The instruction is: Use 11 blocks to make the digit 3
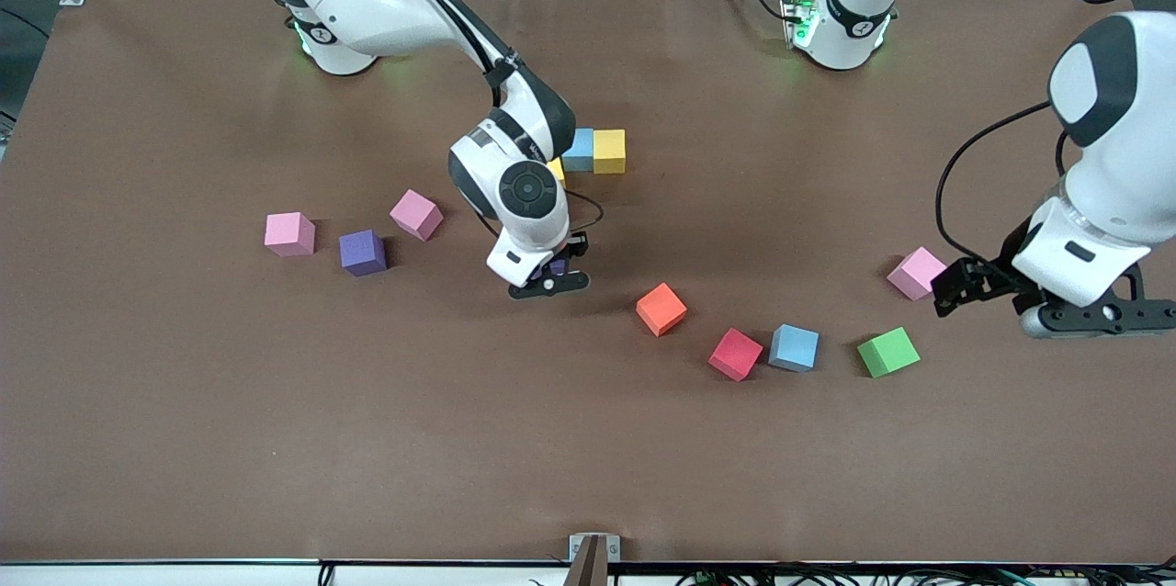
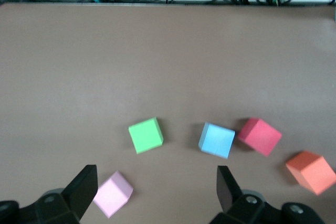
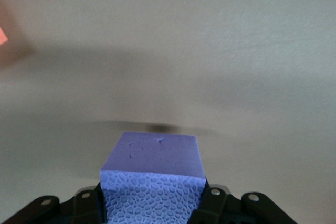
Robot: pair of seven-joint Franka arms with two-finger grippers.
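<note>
Right gripper (image 1: pixel 549 278) is clamped on a purple block (image 3: pixel 153 169), held up over bare table (image 1: pixel 230 439) between the started row and the orange block (image 1: pixel 661 309). Left gripper (image 2: pixel 157 190) is moving with fingers wide apart, nothing in them, over the table's left-arm end by a pink cube (image 1: pixel 915 273)

Where the blocks are:
- started figure: light blue block (image 1: pixel 579 150) and yellow block (image 1: pixel 609 151) touching side by side, toward the bases; a sliver of another yellow (image 1: pixel 557 169) shows at my wrist, mostly hidden
- loose arc nearer the front camera: orange, red block (image 1: pixel 735 354), a second light blue (image 1: pixel 794 347), green block (image 1: pixel 887 352). Red and that blue nearly touch
- second purple block (image 1: pixel 363 252) sits between two pink cubes (image 1: pixel 289 233) toward the right arm's end; pinks are probably mine to use
- I see at least eleven; some are partly under my arm

Handling, my read: matte foam, light, a bit soft, face shows pad-texture dents, so it gives under squeeze. Not slippery, not fragile. Grip on two opposite flat faces, centred, modest force. Loose ones lie rotated, so square the wrist to the faces first

Surface: flat brown mat, faint wrinkles, likely grippy. Plenty of free area nearer the front camera. Risk is nudging placed neighbours when setting down flush
</note>
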